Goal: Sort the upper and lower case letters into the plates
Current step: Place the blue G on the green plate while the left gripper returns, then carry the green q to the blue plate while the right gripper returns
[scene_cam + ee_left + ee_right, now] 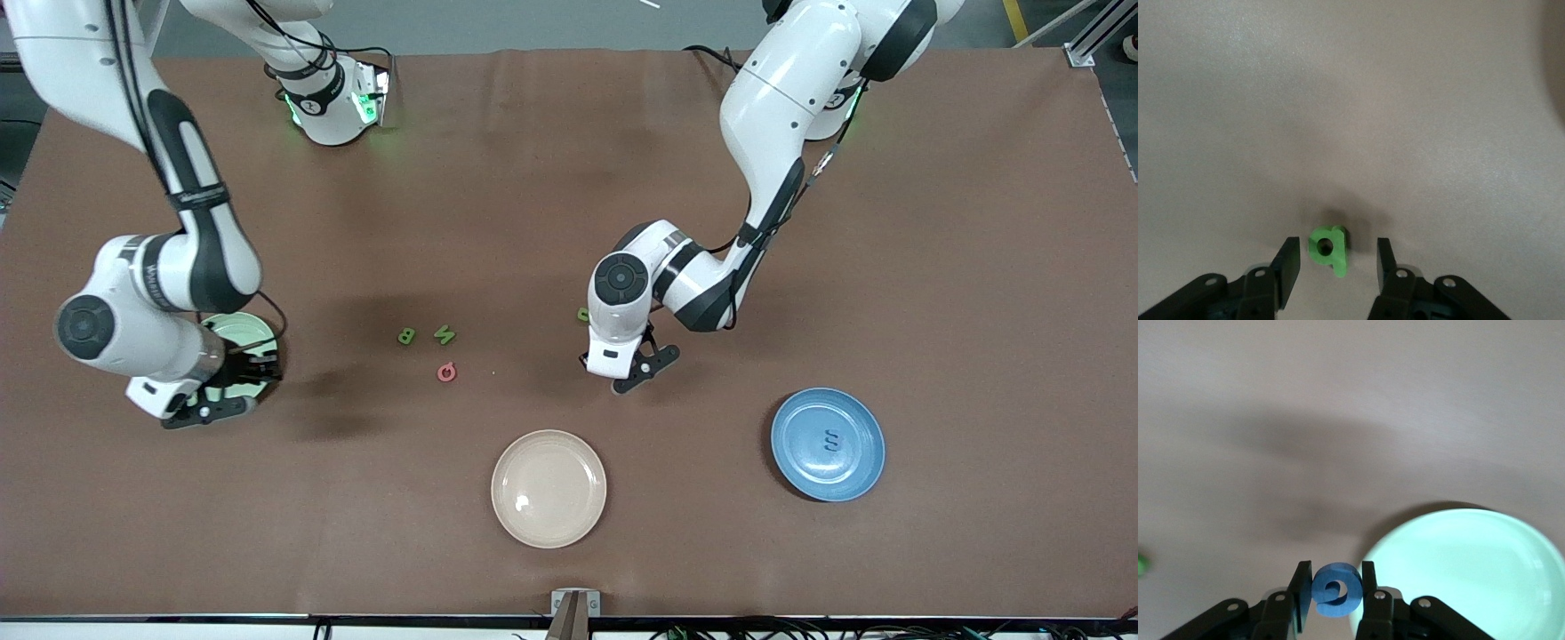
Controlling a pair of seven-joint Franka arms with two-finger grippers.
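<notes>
Two tools: right tool [1335,587] pinching blue letter [1335,589], left tool [1333,263] half-open around green letter [1329,248].

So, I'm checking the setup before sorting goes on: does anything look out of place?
One thing: a cream plate sits beside the blue plate, though sorting needs only blue and mint green. It holds no letters. Nothing looks spilled or damaged.

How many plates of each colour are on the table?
mint green plate: 1
cream plate: 1
blue plate: 1
Total: 3
</notes>
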